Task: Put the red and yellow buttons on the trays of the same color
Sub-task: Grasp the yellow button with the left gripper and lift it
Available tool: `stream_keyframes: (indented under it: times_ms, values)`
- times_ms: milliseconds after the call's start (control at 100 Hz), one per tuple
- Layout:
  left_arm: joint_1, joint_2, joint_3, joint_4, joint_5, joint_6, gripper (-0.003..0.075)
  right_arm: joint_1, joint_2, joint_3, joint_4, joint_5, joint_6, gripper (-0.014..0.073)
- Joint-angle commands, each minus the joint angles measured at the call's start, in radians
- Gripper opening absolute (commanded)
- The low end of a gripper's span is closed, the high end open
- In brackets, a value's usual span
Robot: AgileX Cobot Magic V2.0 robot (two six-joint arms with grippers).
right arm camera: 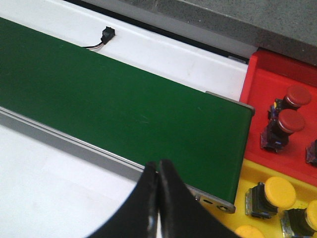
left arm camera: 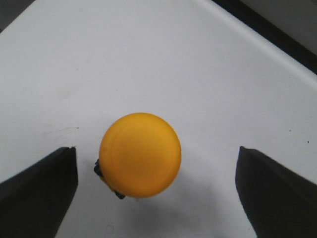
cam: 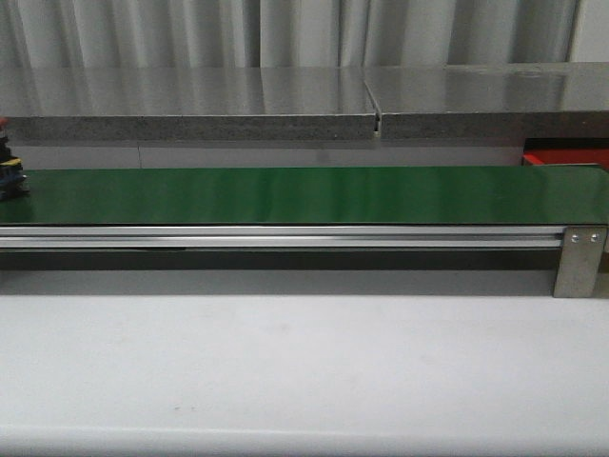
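Left wrist view looks straight down on a yellow button [left arm camera: 140, 154] resting on the white table [left arm camera: 148, 59], its round cap facing the camera and a bit of dark base showing at the cap's edge. The left gripper [left arm camera: 156, 186] is spread wide, one dark finger on each side of the button, both apart from it and gripping nothing.

The right gripper [right arm camera: 158, 198] has its two black fingers pressed together with nothing between them; it hangs over the near rail of the green conveyor belt [right arm camera: 119, 104], close to the belt's end. Just past that end sits the red tray [right arm camera: 267, 84] holding red buttons [right arm camera: 291, 120], and next to it, on the side nearer the gripper, the yellow tray [right arm camera: 237, 198] holding more yellow-capped buttons [right arm camera: 280, 192].

From the front, the belt is bare along most of its length; only at its far left edge does a small object [cam: 9, 176] show, too cut off to identify.
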Motion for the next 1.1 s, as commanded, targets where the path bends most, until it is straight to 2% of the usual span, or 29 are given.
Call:
stream_keyframes:
  times_ms: [0,380,430,500,640,650,810,1090]
  values:
    - [-0.002,-0.059,-0.03,-0.031,-0.086,-0.007,0.0617,0.003,-0.016,-0.022,0.017,-0.047,-0.003,-0.0109]
    - [-0.002,-0.038,-0.03,-0.047,-0.143,-0.007,0.0608,0.003,-0.016,-0.022,0.017,-0.047,-0.003,-0.0109]
    - [-0.002,-0.038,-0.03,-0.047,-0.137,-0.007,0.0568,0.003,-0.016,-0.022,0.017,-0.047,-0.003,-0.0109]
    - [-0.002,-0.038,-0.03,-0.047,-0.131,-0.007,0.0468,0.003,-0.016,-0.022,0.017,-0.047,-0.003,-0.0109]
    - [-0.002,-0.038,-0.03,-0.047,-0.103,-0.007,0.0208,0.003,-0.016,-0.022,0.017,-0.047,-0.003,-0.0109]
    - [-0.002,-0.038,-0.03,-0.047,-0.099,-0.007,0.0172,0.003,-0.016,-0.022,0.017,-0.047,-0.003,-0.0109]
    - [-0.002,-0.041,-0.03,-0.047,-0.071,-0.007,-0.0022,0.003,-0.016,-0.022,0.017,-0.047,-0.003,-0.0109]
    - [-0.002,-0.158,-0.03,-0.017,-0.003,-0.007,-0.002,0.003,-0.016,-0.022,0.017,-0.047,-0.003,-0.0109]
